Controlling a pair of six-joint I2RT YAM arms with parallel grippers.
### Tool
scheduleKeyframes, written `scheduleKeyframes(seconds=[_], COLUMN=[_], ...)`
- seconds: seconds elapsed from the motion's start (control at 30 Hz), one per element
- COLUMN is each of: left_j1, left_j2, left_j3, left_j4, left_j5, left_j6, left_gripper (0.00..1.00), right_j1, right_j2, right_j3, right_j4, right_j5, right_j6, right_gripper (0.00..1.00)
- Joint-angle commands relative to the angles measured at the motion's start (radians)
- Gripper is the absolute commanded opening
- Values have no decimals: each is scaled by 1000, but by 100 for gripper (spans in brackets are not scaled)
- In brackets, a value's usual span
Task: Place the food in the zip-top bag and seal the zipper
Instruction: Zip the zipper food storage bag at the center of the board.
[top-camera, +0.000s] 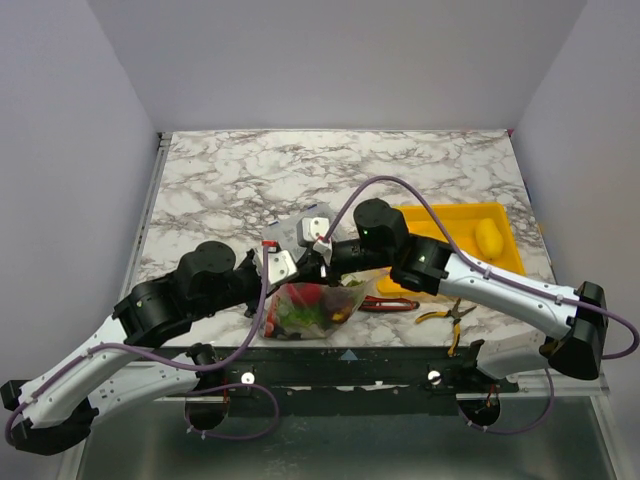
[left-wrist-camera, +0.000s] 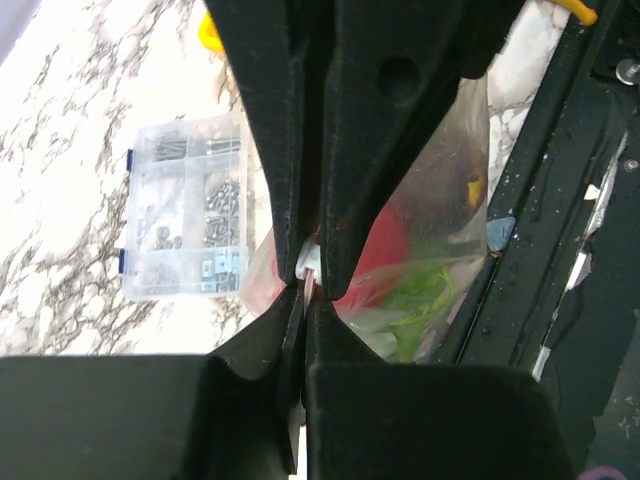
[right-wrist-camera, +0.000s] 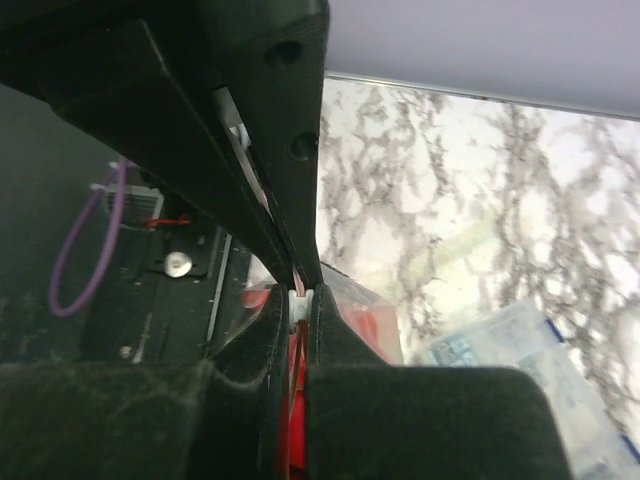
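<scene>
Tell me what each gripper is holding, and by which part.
The left gripper and right gripper both pinch the bag by its zipper strip.

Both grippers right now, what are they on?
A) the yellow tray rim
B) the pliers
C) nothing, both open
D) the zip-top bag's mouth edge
D: each wrist view shows the jaws closed with the bag's edge strip pinched between them, for the left gripper and the right gripper, and the top view has both meeting over the zip-top bag.
</scene>
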Motion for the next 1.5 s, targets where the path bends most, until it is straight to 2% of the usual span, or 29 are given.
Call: scheduleKeyframes(seconds=[0.0,0.07,0.17,0.37,1.47], left_j1=[-1,0,3,4,3], left_j2=[-20,-29,-44,-87,-212], left_j3=[41,48,56,28,13], left_j4=[57,57,58,70,-36], left_j5=[-63,-125,-137,-186,-277], left_j6=[-16,-27,-29,-26,-16], left_gripper=[0,0,0,0,0], right_j1=[76,90,120,121,122], right_j2=[-12,-17,-27,-67,-193], right_j3=[10,-11,-40,-91,-226], right_j4=[-53,-44,-26,-2,-20], right_j5=[285,350,451,507,564], right_j6=[-118,-137,-161,-180,-130], right_gripper=[0,0,0,0,0])
